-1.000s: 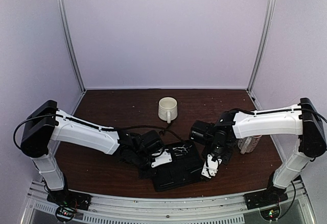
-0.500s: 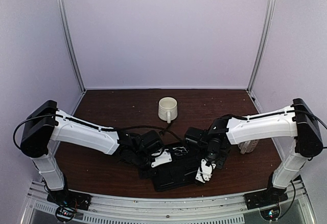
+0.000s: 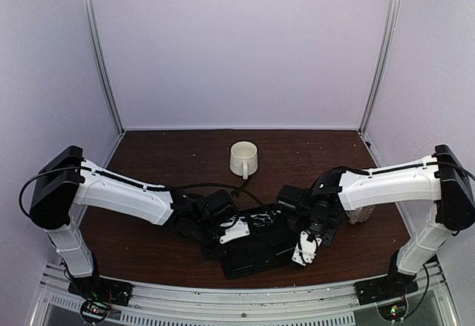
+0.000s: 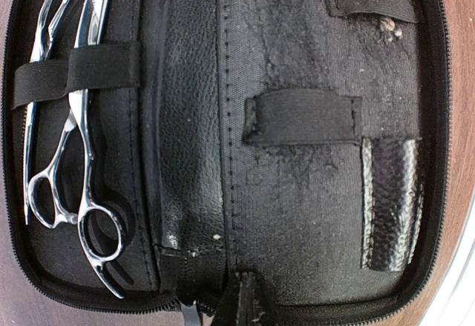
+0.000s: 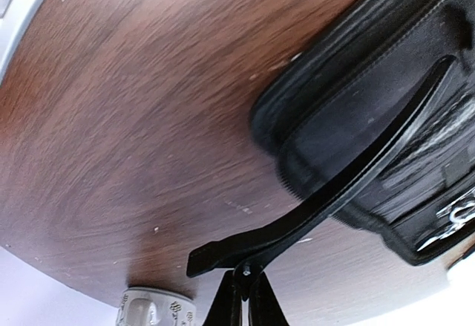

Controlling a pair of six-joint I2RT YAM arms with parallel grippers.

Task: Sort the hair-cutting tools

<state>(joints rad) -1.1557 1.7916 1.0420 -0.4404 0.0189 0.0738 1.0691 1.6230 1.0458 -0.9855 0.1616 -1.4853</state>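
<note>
Left wrist view: the case [image 4: 297, 214] lies open and flat below the camera. Both scissors [image 4: 74, 140] sit in its left half, tucked under an elastic band [image 4: 82, 73]. Their long axis runs top to bottom of this view, with the right one's finger rings and the left one's tip at the bottom, side by side. A black hair clip shows in the right wrist view.

The left gripper [image 3: 231, 231] hangs at the case's left side. Its fingertips show at the bottom edge of its own camera, together.

Right wrist view: the right gripper [image 5: 243, 278] has its fingers together, pinched on the end of a loose black hair clip that reaches over the case.

Step, as judged: bringing the hair clip to the case. Your next move is to lay the clip in the case.
</note>
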